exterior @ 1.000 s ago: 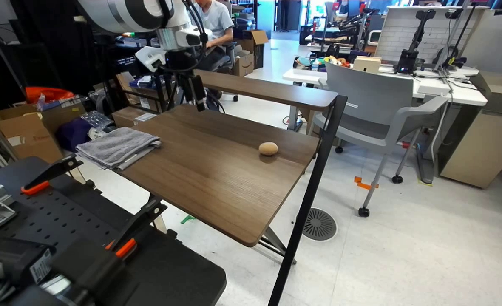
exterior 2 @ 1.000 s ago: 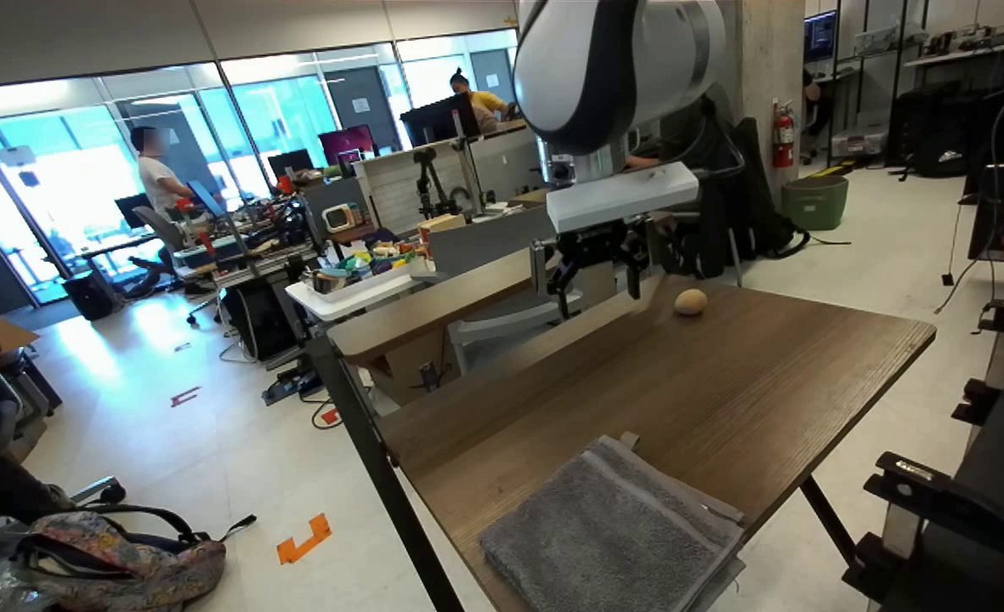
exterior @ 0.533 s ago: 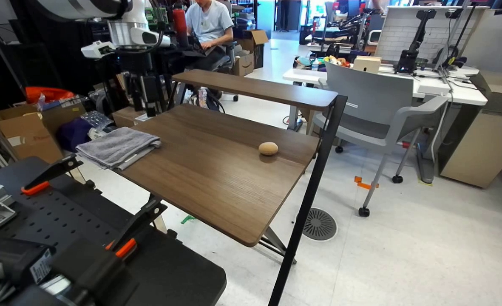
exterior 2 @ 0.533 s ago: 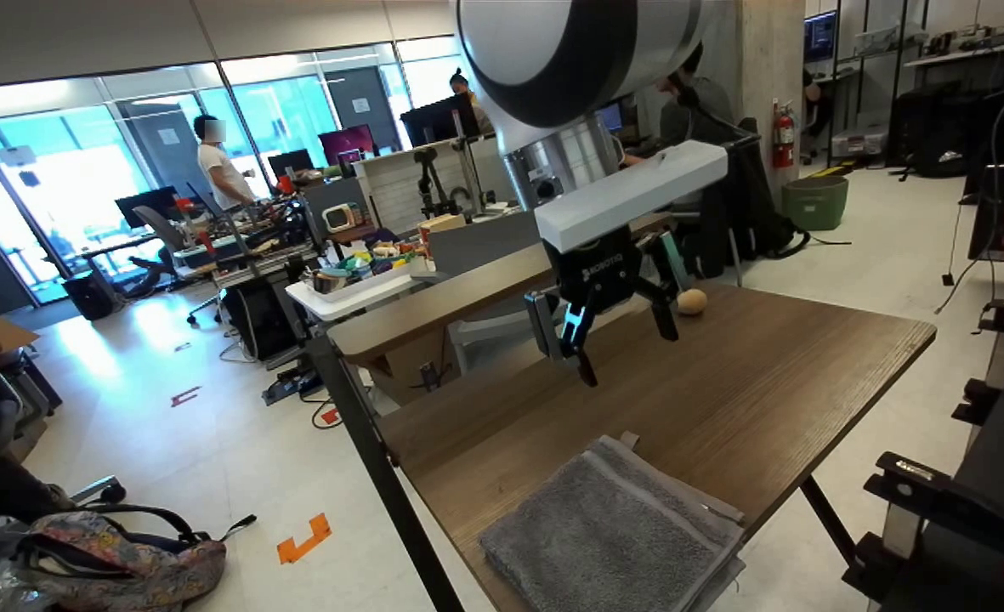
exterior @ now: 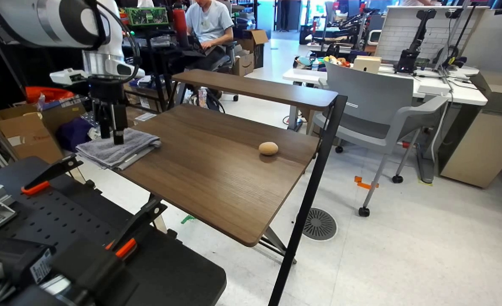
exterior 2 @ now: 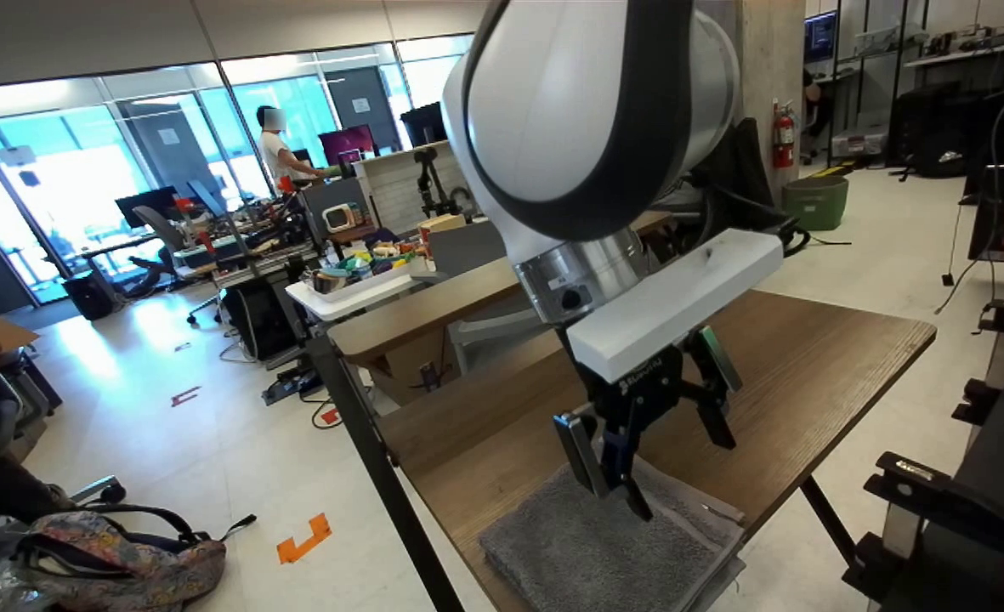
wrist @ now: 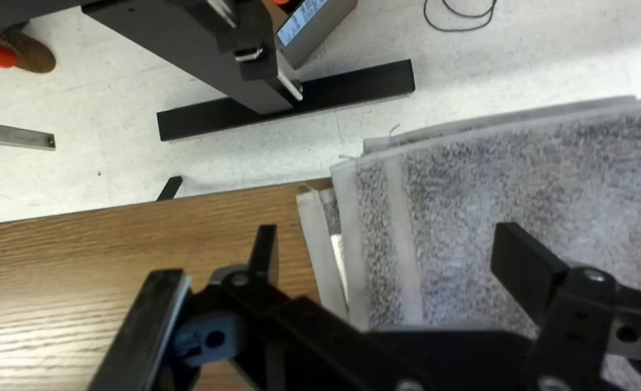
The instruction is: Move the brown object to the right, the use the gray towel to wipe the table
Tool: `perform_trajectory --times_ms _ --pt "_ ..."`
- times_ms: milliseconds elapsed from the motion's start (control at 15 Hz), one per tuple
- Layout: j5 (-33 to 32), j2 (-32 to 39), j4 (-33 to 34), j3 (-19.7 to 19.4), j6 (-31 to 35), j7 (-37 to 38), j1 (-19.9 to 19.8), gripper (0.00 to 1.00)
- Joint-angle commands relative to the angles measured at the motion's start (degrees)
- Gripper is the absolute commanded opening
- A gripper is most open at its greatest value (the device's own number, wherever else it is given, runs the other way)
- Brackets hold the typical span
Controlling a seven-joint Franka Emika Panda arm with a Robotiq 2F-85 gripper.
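We note the black two-finger claw (exterior 2: pixel 684 469) spread above an edge of the folded gray terry towel (exterior 2: pixel 599 548); contact unclear. Towel at one end of the brown wood-grain table (exterior: pixel 216 178), tan egg-shaped object (exterior: pixel 268 148) well apart on it. We judge the cloth light, soft, not slippery: best pinched through several layers at its hemmed edge.
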Motion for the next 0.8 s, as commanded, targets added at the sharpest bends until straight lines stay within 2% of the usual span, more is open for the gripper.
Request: perform_trajectory --times_ms 0,200,400,467,600,733 --pt "3.7 2.3 -3.0 4.0 10.5 -4.5 -2.4 1.00" --pt "10.7 4.8 -6.3 8.2 23.9 -9.6 -5.8 1.00" --pt "16.1 5.9 -9.0 15.2 33.7 -17.3 -11.8 1.00" --pt "17.6 5.9 -9.9 18.4 35.9 -20.1 -14.7 1.00" --pt "18.8 5.0 -11.6 21.8 37.0 -22.5 -17.7 1.00" --pt "18.2 3.5 -12.7 21.6 36.7 -22.4 -17.9 1.00"
